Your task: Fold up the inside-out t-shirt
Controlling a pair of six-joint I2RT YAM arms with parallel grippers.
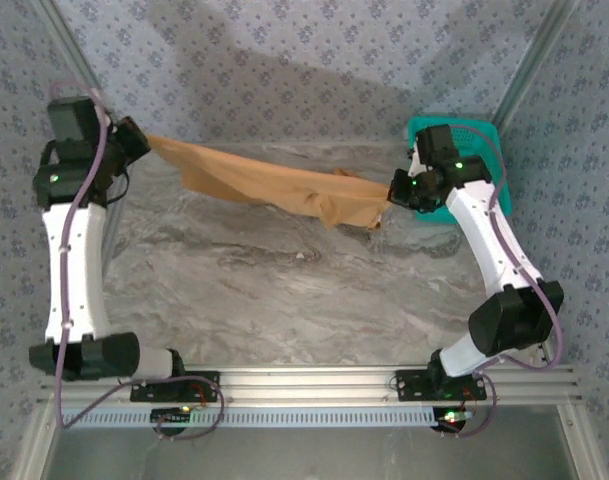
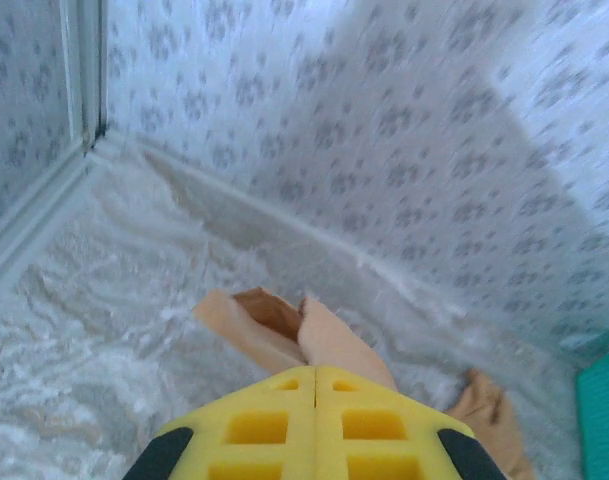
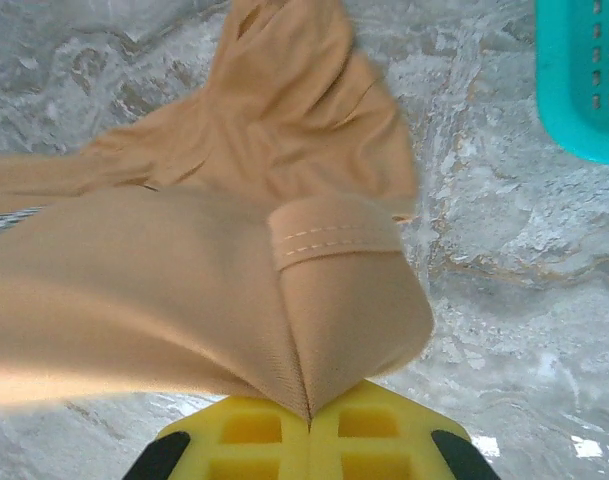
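1. The left gripper (image 1: 142, 140) is up at the far left; its yellow fingers (image 2: 274, 425) are pressed together on an edge of the inside-out t-shirt (image 1: 274, 190); tan cloth bunches out just past the tips in the left wrist view.
2. Over to the right gripper (image 1: 392, 192), just beside the teal basket (image 1: 476, 130); it's clamped tight on a fold of the shirt, with a stitched hem (image 3: 334, 240) lying right above the fingertips.
3. The shirt is strung between the two grippers across the far part of the marbled table (image 1: 284, 300); it sags towards the right, a loose bunch drooping near the right gripper; whether that bunch touches the table, I can't tell.
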